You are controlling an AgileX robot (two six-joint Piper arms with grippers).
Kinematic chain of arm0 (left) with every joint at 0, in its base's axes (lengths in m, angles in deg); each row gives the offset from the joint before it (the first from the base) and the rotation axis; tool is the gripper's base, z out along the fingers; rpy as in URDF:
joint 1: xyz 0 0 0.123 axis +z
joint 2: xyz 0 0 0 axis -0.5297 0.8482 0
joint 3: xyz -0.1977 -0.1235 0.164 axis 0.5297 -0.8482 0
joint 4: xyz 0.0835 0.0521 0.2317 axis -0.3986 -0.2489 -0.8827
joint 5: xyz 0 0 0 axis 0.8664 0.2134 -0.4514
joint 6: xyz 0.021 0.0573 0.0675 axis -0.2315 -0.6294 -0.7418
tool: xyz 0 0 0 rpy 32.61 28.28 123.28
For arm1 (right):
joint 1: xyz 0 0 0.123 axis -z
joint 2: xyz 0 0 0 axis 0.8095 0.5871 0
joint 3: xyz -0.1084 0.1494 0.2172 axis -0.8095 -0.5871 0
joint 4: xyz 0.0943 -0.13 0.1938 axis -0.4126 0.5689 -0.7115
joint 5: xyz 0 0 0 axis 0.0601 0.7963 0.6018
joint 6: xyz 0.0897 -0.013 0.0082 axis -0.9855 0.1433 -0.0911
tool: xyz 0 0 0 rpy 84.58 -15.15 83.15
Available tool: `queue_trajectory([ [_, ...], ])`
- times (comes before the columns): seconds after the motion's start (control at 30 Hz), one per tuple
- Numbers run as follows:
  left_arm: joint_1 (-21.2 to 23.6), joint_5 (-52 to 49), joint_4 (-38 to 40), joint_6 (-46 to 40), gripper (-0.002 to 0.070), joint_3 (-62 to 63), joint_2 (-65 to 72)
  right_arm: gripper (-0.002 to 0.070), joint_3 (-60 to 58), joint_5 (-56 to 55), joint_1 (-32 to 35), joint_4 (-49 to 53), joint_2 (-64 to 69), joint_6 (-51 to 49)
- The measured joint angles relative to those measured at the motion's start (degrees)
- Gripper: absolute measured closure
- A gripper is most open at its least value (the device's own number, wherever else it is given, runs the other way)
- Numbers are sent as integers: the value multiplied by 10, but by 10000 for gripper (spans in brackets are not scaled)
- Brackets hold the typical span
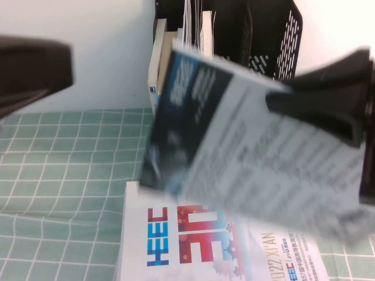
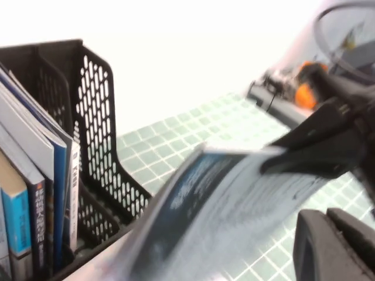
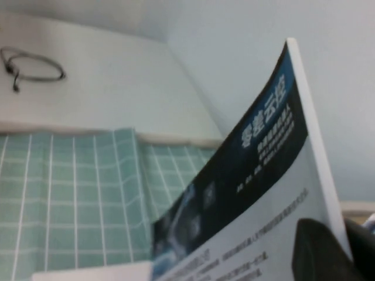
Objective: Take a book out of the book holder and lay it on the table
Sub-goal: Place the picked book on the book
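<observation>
- Right gripper (image 1: 281, 99) clamps one edge of the book (image 1: 246, 152), carrying it tilted in mid-air over the table (image 1: 58, 170), likely so it can be laid flat.
- Left gripper (image 1: 32, 70) hangs closed and empty at the left, apart from the book.
- Behind, the book holder (image 1: 275, 41) has several upright books in it; a HEEC magazine (image 1: 193, 240) lies below.

The high cam sits up on the robot's side, tilted down at the green grid surface (image 1: 58, 170), with the book holder (image 1: 258, 35) at about 1 o'clock. The left wrist cam looks low across the cloth, close to the holder and the book (image 2: 234, 216). The right wrist cam is right up against that same book, which shows in all three views.
</observation>
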Motion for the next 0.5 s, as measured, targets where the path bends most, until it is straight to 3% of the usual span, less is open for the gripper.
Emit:
queue_trajectory([
  [0.2, 0, 75, 11, 15, 678, -110, -84, 650, 0, 12, 0, 63, 12, 1],
  [0.5, 0, 206, 42, 30, 678, -265, -102, 651, 29, 14, 0, -42, 108, 253],
])
